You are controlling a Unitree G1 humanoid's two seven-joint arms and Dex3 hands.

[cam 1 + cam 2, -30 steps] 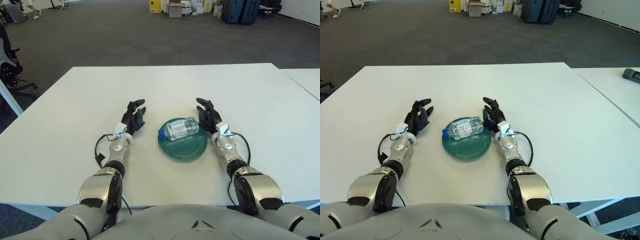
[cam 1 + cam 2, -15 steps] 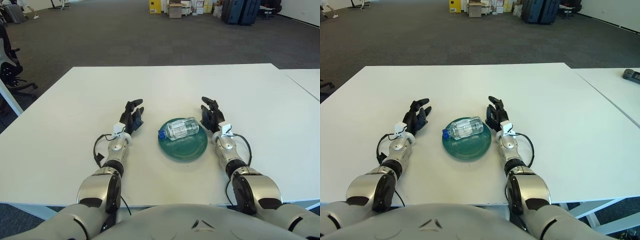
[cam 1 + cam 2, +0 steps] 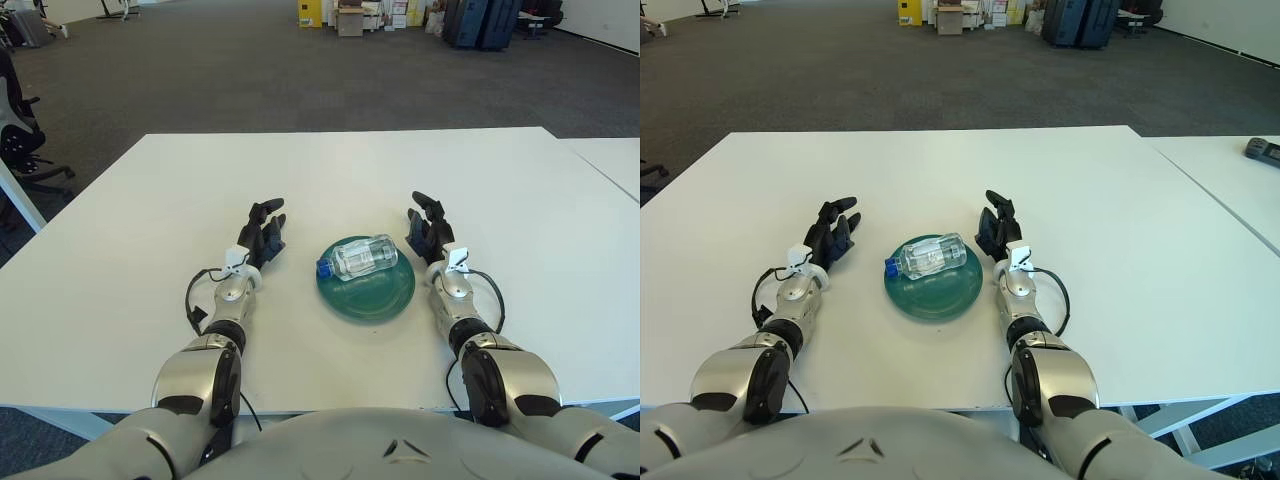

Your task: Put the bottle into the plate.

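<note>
A clear plastic bottle [image 3: 362,256] with a blue cap lies on its side across the far part of a round green plate [image 3: 366,292] on the white table [image 3: 330,170]. The cap points to the left. My left hand [image 3: 260,236] shows to the left of the plate, fingers spread, holding nothing. To the right of the plate is my right hand [image 3: 428,228], fingers also spread and apart from the bottle.
A second white table [image 3: 1240,190] adjoins on the right, with a small dark object [image 3: 1262,148] on it. Office chairs [image 3: 20,130] stand on the carpet at the far left. Boxes and dark cases [image 3: 480,20] line the far wall.
Both hands have drawn outward from the plate: the right hand moved right, away from the bottle, and the left hand slid slightly left. The bottle stays on the plate.
</note>
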